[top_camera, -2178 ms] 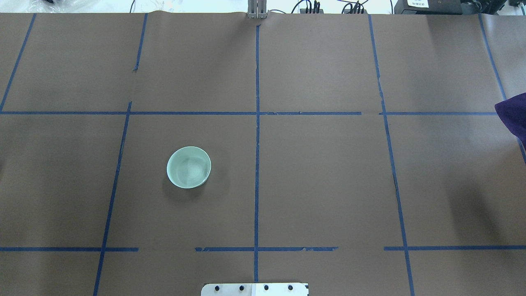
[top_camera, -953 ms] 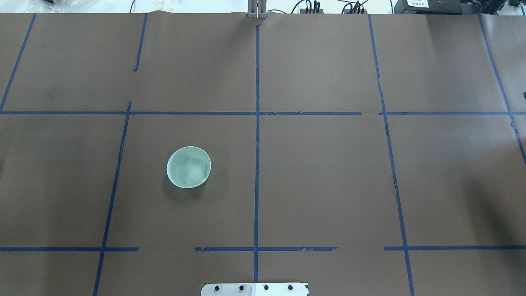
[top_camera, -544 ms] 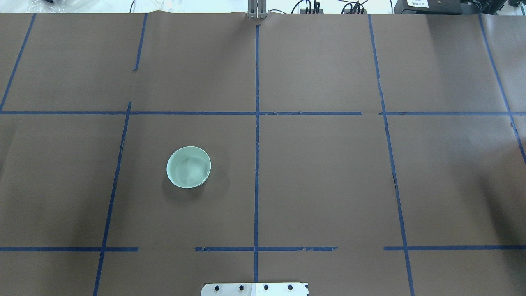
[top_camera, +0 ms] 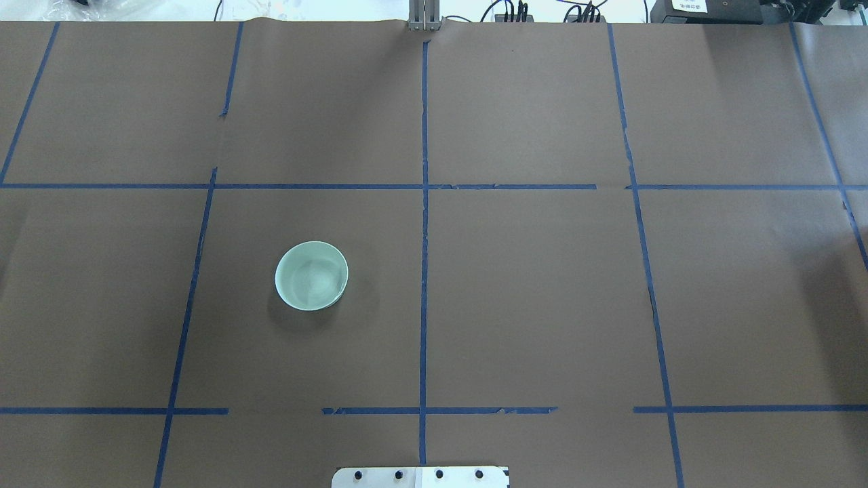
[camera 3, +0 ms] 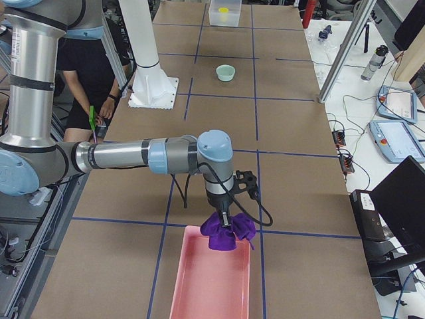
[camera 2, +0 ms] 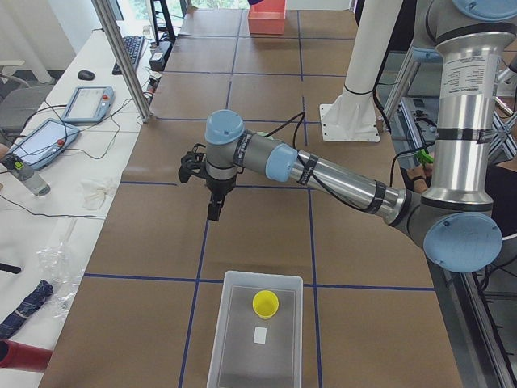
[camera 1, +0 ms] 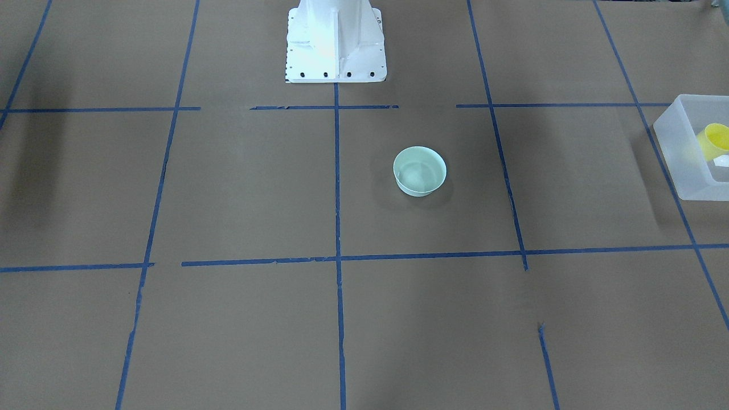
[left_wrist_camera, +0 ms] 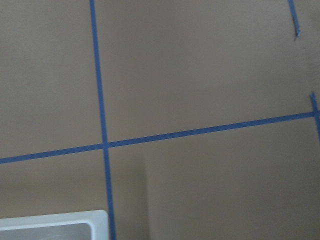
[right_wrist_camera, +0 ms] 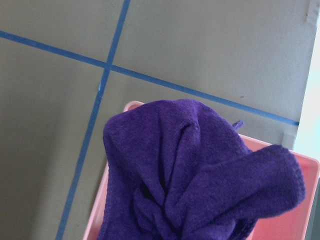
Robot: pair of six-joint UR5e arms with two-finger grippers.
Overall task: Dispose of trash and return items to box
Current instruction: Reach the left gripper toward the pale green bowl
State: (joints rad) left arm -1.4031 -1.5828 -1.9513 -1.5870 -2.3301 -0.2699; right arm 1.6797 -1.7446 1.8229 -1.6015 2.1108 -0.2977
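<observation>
The mint-green bowl [top_camera: 311, 276] stands upright and empty on the brown table, also in the front view [camera 1: 420, 171]. The yellow cup [camera 2: 265, 303] lies inside the frosted box [camera 2: 258, 277] at the table's left end, also in the front view [camera 1: 715, 140]. My left gripper [camera 2: 214, 214] hangs over the table beyond the box; I cannot tell if it is open. My right gripper [camera 3: 222, 218] is over the near end of a pink tray [camera 3: 212, 286], holding a bunched purple cloth [right_wrist_camera: 200, 175].
The robot's white base [camera 1: 336, 40] stands at the table's near edge. Blue tape lines grid the brown paper. A corner of the box [left_wrist_camera: 50, 227] shows in the left wrist view. An operator stands behind the base in the right side view.
The purple cloth that showed at the overhead view's right edge has moved out of that view to the right. The bowl has not moved.
</observation>
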